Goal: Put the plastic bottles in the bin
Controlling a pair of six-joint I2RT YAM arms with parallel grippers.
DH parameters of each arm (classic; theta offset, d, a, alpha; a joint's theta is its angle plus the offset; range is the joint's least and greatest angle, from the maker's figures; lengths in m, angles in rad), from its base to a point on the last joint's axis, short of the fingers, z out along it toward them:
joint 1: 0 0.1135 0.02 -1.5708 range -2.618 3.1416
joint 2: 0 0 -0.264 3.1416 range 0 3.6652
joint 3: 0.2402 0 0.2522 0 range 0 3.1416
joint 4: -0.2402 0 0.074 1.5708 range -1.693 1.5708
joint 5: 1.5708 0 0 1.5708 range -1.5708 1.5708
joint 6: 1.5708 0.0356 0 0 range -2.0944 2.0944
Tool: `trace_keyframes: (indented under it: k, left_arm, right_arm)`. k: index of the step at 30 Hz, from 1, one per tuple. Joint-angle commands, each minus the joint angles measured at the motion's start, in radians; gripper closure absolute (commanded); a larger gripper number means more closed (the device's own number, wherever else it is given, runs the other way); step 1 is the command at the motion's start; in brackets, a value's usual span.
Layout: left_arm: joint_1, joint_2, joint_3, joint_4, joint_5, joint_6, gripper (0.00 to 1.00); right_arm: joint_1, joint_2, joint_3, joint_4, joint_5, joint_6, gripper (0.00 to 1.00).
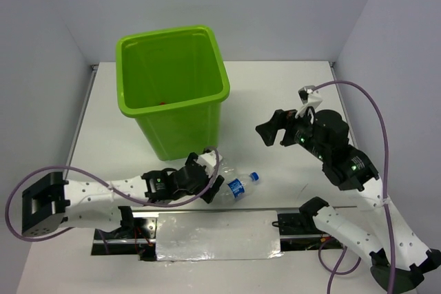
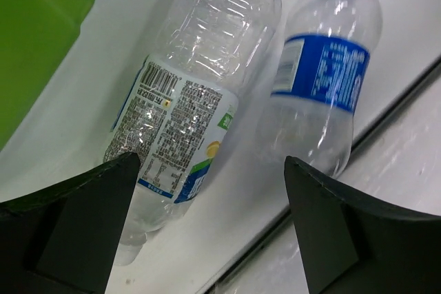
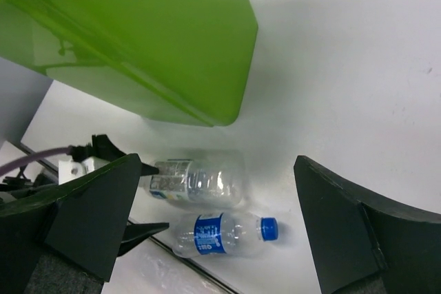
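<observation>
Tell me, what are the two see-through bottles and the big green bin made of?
The blue-capped bottle and the bigger bottle look like thin clear plastic: the table shows through, and their ribs glint. The bin looks like smooth, glossy plastic, probably; light shines off its green walls.

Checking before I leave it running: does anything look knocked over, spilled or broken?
Nothing spilled or broken. The blue-capped bottle and the white-labelled bottle lie on their sides beside the upright bin, not yet inside it.
</observation>
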Motion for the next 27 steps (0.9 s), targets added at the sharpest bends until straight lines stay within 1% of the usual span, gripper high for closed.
trace_keyframes:
  k: [1, 3, 4, 6, 8, 10, 14, 23, 25, 27]
  left_arm:
    - [0.009, 0.138, 0.037, 0.007, 0.042, -0.024, 0.01]
    - [0.009, 0.195, 0.092, -0.013, 0.044, -0.026, 0.01]
    - [0.009, 0.248, 0.109, -0.019, 0.045, -0.026, 0.01]
    - [0.009, 0.293, 0.143, -0.028, 0.05, -0.023, 0.01]
    - [0.009, 0.333, 0.158, -0.034, 0.053, -0.022, 0.01]
    - [0.009, 0.339, 0.16, -0.025, 0.062, -0.022, 0.01]
    - [0.009, 0.313, 0.178, -0.024, 0.073, -0.027, 0.01]
    - [-0.002, 0.114, 0.21, -0.044, 0.11, 0.004, 0.01]
    - [-0.02, 0.083, 0.218, -0.039, 0.13, 0.014, 0.01]
    - [-0.06, 0.087, 0.227, -0.039, 0.116, 0.017, 0.01]
  right_arm:
    - [-0.009, -0.044, -0.03, 0.033, 0.018, 0.011, 0.0]
    - [-0.007, -0.055, -0.037, 0.026, 0.019, 0.006, 0.0]
    - [-0.007, -0.063, -0.04, 0.022, 0.026, 0.006, 0.0]
    - [-0.009, -0.074, -0.047, 0.01, 0.038, 0.006, 0.0]
    - [-0.01, -0.084, -0.055, 0.006, 0.047, 0.008, 0.0]
    - [-0.01, -0.091, -0.063, 0.002, 0.047, 0.006, 0.0]
    - [-0.013, -0.097, -0.076, 0.002, 0.079, 0.008, 0.0]
    - [-0.018, -0.081, -0.076, 0.007, 0.079, 0.0, 0.0]
    - [-0.022, -0.086, -0.079, 0.004, 0.088, 0.002, 0.0]
    - [-0.025, -0.094, -0.087, 0.001, 0.098, 0.009, 0.0]
